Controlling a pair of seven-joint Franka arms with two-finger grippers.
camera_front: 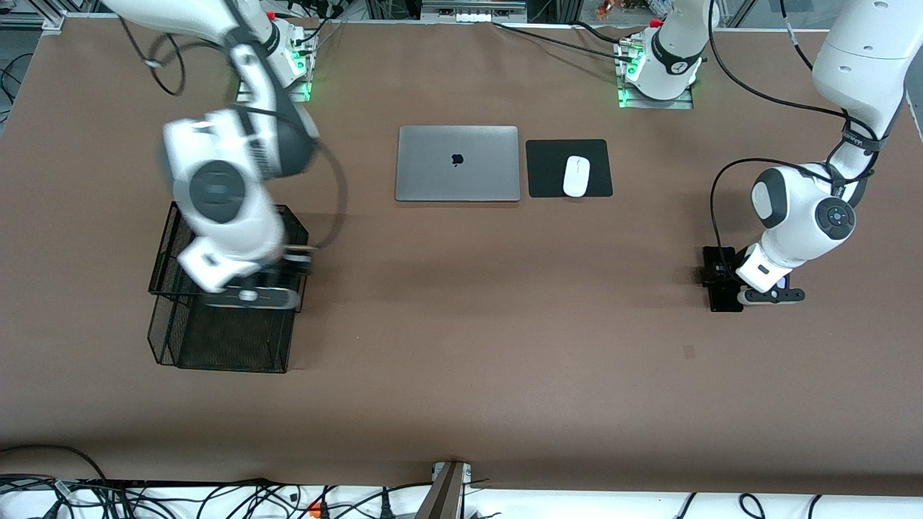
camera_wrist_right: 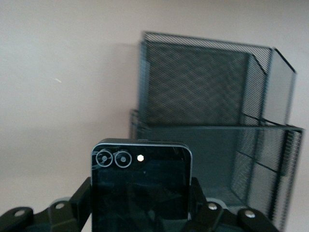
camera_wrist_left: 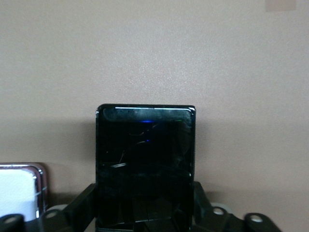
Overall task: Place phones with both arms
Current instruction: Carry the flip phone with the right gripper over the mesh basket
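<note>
My left gripper (camera_front: 750, 288) is low at the left arm's end of the table, closing on the long black phone (camera_front: 721, 277). In the left wrist view its fingers (camera_wrist_left: 84, 205) flank both long sides of that phone (camera_wrist_left: 145, 154), which lies flat on the brown table. The corner of a pale phone (camera_wrist_left: 17, 191) shows beside it. My right gripper (camera_front: 249, 294) hangs over the black mesh basket (camera_front: 216, 353), shut on a small squarish black phone (camera_wrist_right: 140, 188) with two camera rings. The basket (camera_wrist_right: 207, 96) stands just ahead of that phone.
A closed grey laptop (camera_front: 457, 163) lies mid-table toward the robots' bases. Beside it is a white mouse (camera_front: 576, 176) on a black pad (camera_front: 548, 169). Cables run along the table edge nearest the front camera.
</note>
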